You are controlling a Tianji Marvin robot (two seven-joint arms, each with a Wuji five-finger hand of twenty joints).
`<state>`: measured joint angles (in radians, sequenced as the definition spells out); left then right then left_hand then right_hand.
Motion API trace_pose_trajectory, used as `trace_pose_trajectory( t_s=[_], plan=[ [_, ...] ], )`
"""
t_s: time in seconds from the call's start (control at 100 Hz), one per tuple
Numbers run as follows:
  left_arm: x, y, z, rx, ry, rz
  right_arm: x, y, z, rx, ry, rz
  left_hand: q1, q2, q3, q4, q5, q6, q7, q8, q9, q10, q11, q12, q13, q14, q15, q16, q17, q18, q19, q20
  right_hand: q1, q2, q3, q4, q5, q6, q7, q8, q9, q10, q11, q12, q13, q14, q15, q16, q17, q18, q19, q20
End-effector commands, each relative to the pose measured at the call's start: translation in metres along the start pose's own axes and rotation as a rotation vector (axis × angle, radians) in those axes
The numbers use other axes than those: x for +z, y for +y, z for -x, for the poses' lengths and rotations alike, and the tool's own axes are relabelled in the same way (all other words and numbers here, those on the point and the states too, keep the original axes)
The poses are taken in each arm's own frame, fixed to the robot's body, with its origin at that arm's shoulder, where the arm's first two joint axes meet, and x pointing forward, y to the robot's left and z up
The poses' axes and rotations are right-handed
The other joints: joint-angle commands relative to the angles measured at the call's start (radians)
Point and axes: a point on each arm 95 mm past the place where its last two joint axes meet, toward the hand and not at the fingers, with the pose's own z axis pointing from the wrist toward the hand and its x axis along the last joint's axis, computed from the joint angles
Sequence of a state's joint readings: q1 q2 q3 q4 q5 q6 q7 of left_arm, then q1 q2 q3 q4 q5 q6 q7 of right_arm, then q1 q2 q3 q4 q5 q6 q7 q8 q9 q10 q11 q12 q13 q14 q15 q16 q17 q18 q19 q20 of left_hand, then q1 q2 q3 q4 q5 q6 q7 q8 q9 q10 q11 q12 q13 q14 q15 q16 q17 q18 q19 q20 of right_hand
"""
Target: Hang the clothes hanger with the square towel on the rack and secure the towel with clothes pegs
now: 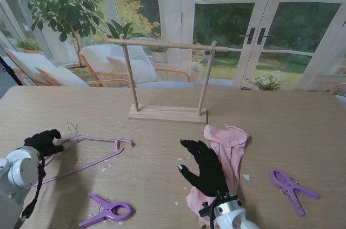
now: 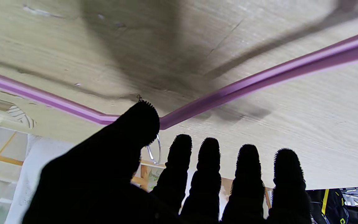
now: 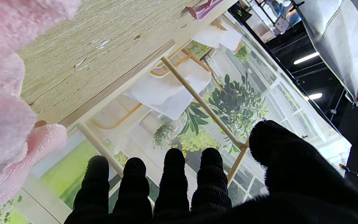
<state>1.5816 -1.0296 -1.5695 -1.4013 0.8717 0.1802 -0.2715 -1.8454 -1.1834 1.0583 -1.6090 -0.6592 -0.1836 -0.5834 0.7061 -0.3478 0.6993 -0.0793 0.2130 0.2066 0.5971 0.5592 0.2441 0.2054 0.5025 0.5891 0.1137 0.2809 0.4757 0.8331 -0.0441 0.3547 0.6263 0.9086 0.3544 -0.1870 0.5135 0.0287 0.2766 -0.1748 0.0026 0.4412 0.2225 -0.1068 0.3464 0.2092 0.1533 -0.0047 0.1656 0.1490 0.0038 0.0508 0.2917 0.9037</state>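
Hanger (image 1: 86,153): flat on table (image 1: 162,185), near left.
Left hand (image 1: 43,142): at hanger's hook end; grip unclear.
Right hand (image 1: 204,168): fingers spread, over towel (image 1: 230,145).
Rack (image 1: 165,77): far centre, bare.
Pegs (image 1: 108,210) (image 1: 291,184): near edge.

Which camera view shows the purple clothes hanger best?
The stand view shows it best: the whole clothes hanger lies flat on the table, its metal hook beside the left hand. The left wrist view shows only two purple bars and part of the hook behind the thumb. The right wrist view shows only a tip of it.
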Motion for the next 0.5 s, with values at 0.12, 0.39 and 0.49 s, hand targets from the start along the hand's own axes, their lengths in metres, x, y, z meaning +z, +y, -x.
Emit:
trace_pose_trajectory(
  t_s=[0.12, 0.39, 0.49],
  plan=[
    [0.0, 0.021, 0.005, 0.014, -0.026, 0.03, -0.002, -0.002, -0.004, 0.014, -0.003, -0.005, 0.061, -0.008, 0.031, -0.005, 0.012, 0.008, -0.032, -0.042, 0.05, -0.022, 0.054, 0.03, 0.033, 0.025, 0.133, 0.011, -0.028, 0.0, 0.266, -0.123, 0.016, -0.014, 0.004, -0.026, 0.008, 0.0, -0.001, 0.015, -0.022, -0.015, 0.02, 0.007, -0.012, -0.024, 0.009, 0.01, 0.006, -0.012, -0.03, -0.423],
    [0.002, 0.035, 0.007, -0.012, -0.055, 0.018, -0.001, -0.003, -0.004, 0.016, -0.004, -0.009, 0.301, 0.056, -0.214, -0.053, 0.163, -0.023, 0.144, 0.022, 0.184, -0.007, 0.082, 0.02, 0.142, 0.056, 0.186, -0.007, 0.024, 0.044, 0.361, -0.179, 0.02, -0.014, 0.003, -0.026, 0.009, 0.002, 0.002, 0.022, -0.02, -0.015, 0.023, 0.008, -0.008, -0.023, 0.011, 0.012, 0.007, -0.011, -0.03, -0.423],
    [0.001, 0.034, 0.006, -0.04, -0.056, 0.007, -0.001, -0.003, -0.004, 0.017, -0.005, -0.011, 0.476, 0.092, -0.425, -0.025, 0.263, -0.04, 0.279, 0.026, 0.261, -0.007, 0.079, 0.096, 0.193, 0.074, 0.207, -0.009, 0.046, 0.063, 0.384, -0.189, 0.021, -0.014, 0.002, -0.026, 0.009, 0.005, 0.003, 0.025, -0.022, -0.014, 0.023, 0.008, -0.008, -0.023, 0.012, 0.012, 0.008, -0.011, -0.03, -0.423]
  ],
)
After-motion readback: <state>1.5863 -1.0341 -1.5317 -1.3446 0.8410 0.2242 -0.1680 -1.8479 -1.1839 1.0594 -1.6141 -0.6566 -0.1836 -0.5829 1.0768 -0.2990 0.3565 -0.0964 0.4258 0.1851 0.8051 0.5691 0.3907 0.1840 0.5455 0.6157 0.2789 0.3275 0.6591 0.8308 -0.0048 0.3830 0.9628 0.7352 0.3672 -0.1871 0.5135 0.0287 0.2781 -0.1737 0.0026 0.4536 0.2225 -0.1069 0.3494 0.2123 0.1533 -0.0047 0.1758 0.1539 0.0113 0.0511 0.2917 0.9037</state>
